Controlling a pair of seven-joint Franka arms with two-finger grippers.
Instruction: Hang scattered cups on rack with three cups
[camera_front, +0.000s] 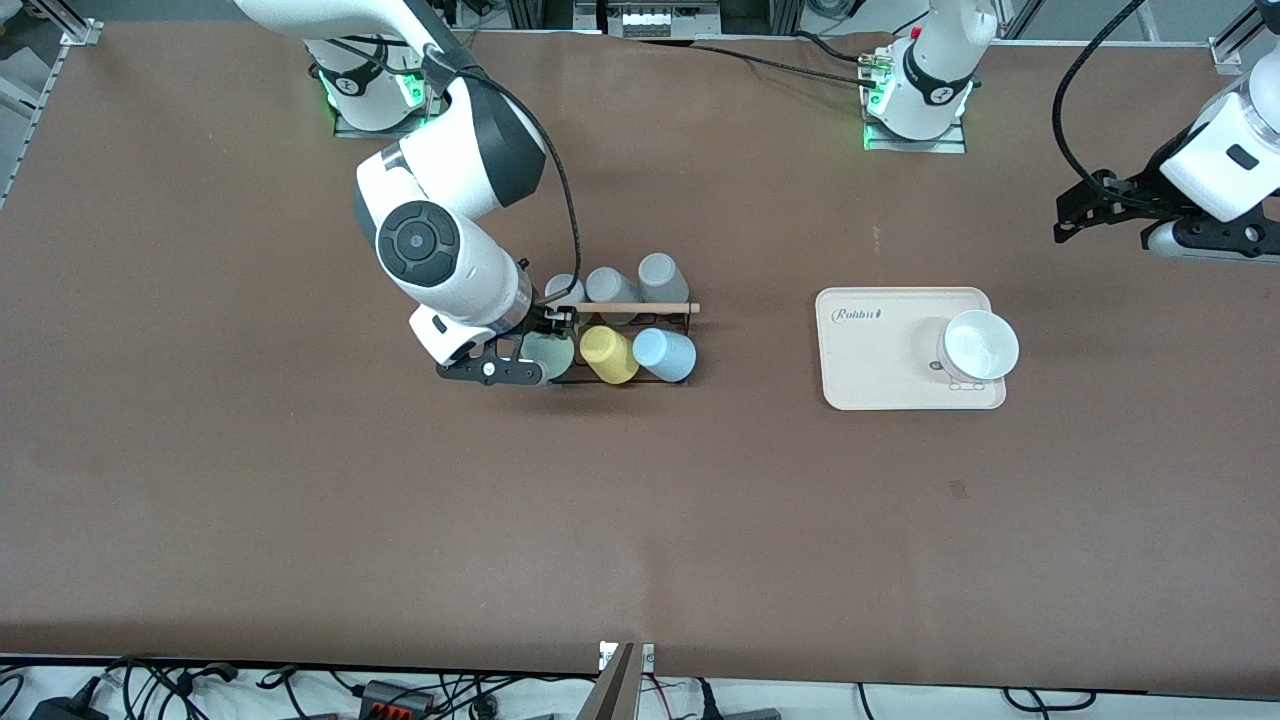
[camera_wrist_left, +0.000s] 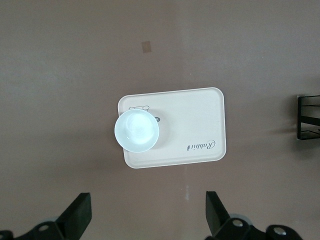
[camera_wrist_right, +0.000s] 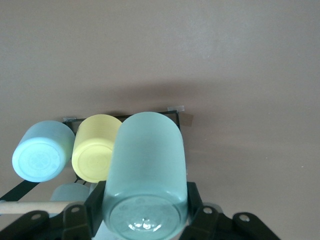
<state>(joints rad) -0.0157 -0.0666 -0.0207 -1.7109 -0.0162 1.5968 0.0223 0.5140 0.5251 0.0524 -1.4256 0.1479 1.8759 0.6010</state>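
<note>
From the front camera you see the rack in the middle of the table, with its wooden rod lying across the top. Your right gripper is at the rack's end toward the right arm's side, and it is squeezed around the mint cup. Right beside that cup sits the yellow cup, and next to the yellow one sits the blue cup, both on the row nearer the camera. Three grey cups sit on the row farther from the camera, so the rack is crowded all around the mint cup. Toward the left arm's end lies a cream tray with a white bowl on it, well apart from the rack. Your left gripper waits in the air over bare table near that end. In the left wrist view the left gripper has its fingers spread wide and holds nothing, and it looks down on the tray and the bowl. In the right wrist view the right gripper grips the mint cup on both sides. The yellow cup is just beside it, perhaps touching. The blue cup comes next, and the rod shows near the fingers.
</note>
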